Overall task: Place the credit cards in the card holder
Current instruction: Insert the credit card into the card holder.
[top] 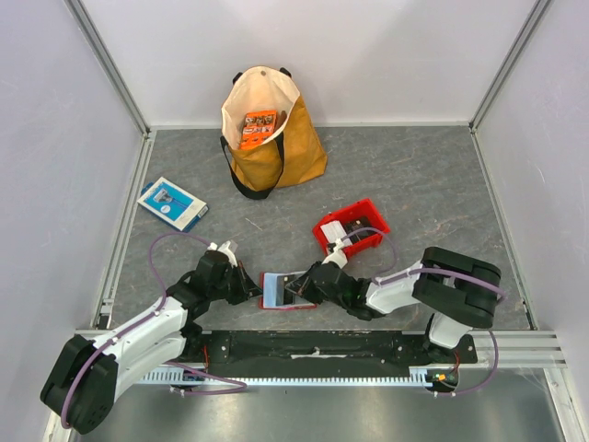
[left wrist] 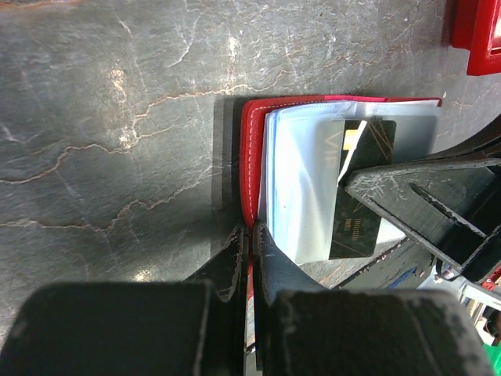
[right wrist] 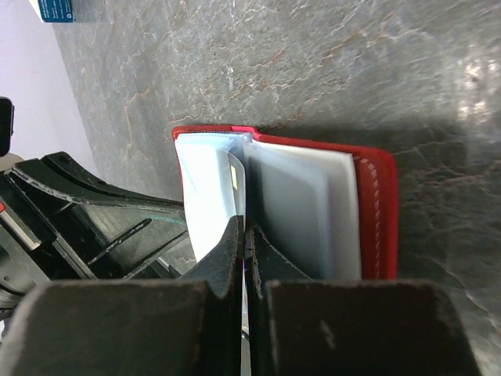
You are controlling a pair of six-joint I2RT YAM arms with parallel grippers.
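The card holder [top: 276, 291], a red wallet, lies open on the table between both grippers, its pale clear pockets [left wrist: 301, 188] facing up. My left gripper [left wrist: 252, 235] is shut on the wallet's red cover edge; in the top view it [top: 250, 287] sits at the wallet's left side. My right gripper [right wrist: 245, 233] is shut on a dark grey credit card [left wrist: 362, 196], which stands partly inside a pocket. That card shows edge-on with its yellow chip in the right wrist view [right wrist: 235, 182]. Whitish cards [top: 342, 228] lie in the red bin.
A red plastic bin [top: 324, 241] stands just behind the right gripper. A tan tote bag [top: 276, 157] with an orange packet [top: 259, 128] stands at the back. A blue-and-white flat box [top: 172, 203] lies at the left.
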